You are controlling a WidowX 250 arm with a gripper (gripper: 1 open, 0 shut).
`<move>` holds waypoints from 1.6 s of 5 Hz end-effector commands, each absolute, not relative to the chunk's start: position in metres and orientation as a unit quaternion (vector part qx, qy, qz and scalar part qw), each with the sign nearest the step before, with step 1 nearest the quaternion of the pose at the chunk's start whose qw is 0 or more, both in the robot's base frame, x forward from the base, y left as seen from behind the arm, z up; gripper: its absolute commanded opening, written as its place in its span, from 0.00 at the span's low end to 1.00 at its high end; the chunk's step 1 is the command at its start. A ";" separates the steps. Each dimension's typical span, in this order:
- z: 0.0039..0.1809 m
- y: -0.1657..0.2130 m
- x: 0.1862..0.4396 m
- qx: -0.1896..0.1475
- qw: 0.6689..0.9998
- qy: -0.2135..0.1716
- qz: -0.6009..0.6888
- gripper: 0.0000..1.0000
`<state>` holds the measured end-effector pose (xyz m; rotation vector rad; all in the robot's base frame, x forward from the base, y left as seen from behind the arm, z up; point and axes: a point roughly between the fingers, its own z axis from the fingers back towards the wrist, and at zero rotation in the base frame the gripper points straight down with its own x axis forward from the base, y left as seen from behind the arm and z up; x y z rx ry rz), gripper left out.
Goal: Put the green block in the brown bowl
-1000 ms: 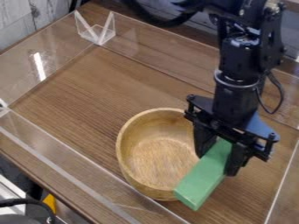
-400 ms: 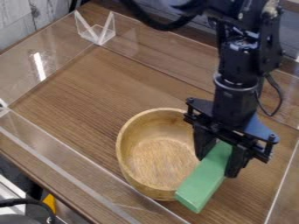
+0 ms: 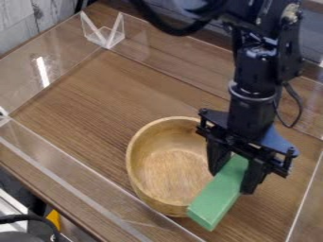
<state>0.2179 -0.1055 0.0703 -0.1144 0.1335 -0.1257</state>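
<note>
Pincer (image 3: 243, 170) clamped shut on the upper end of the block (image 3: 217, 194), pointing straight down from the black arm (image 3: 263, 66). Next to nothing altered over the last second: same place for the pincer, same grip, at most a faint roll of the wrist that swings the block's lower end a touch toward the near edge. Block hanging tilted, upper end between the fingers, lower end down at the bowl's (image 3: 154, 140) near right rim, seemingly resting on or just outside that rim rather than inside the hollow; contact there too hard to read for certain. Bowl itself unmoved on the wooden table (image 3: 113, 90), hollow bare, clear walls of the enclosure (image 3: 51, 57) all around. Judged from this: pick-up done, delivery not yet done, block held at the bowl's edge and not over its middle. Likely needed next: a lift and a shift leftward across the rim before any release. Main risk as things stand: block dropped here tipping outward off the rim onto the table, or nudging the bowl sideways.
</note>
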 end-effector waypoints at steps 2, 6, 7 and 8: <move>0.071 -0.101 0.222 -0.060 0.996 0.058 -0.044 0.00; 0.064 -0.092 0.228 -0.059 0.996 0.062 -0.016 0.00; 0.062 -0.089 0.230 -0.058 0.996 0.062 -0.009 0.00; 0.060 -0.086 0.232 -0.058 0.996 0.063 -0.003 0.00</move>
